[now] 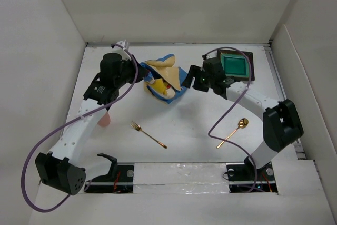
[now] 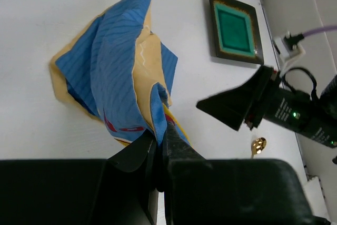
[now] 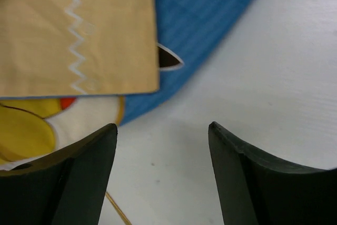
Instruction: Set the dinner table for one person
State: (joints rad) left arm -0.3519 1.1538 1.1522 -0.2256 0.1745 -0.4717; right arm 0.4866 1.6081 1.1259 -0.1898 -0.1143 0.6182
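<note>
White walls box in a white table (image 1: 195,130), seen from above. The mat (image 1: 164,80) sits crumpled towards the middle of the far edge, blue face and yellow backing folded over each other. It looks like it needs spreading flat before anything goes on it. The left gripper (image 1: 142,72) is at its left side and the right gripper (image 1: 188,77) is just beside its right side, so two-handed unfolding looks like the plan. The plate (image 1: 234,65) waits in the far right corner. The fork (image 1: 148,134) lies near the middle and the spoon (image 1: 233,132) towards the right edge, both well apart from the mat. A pink cup (image 1: 105,119) peeks out under the left arm.

On the left wrist view, the fingers are pinched tight on a raised fold of the mat (image 2: 113,67), with cloth bunched between them. The right gripper (image 2: 231,106) is across from it, with the plate (image 2: 235,27) beyond.

On the right wrist view, the right gripper (image 3: 162,130) is spread wide and holds nothing, with bare table (image 3: 284,77) between its fingers. The mat's blue corner (image 3: 200,19) lies just ahead of the tips, apart from them.
</note>
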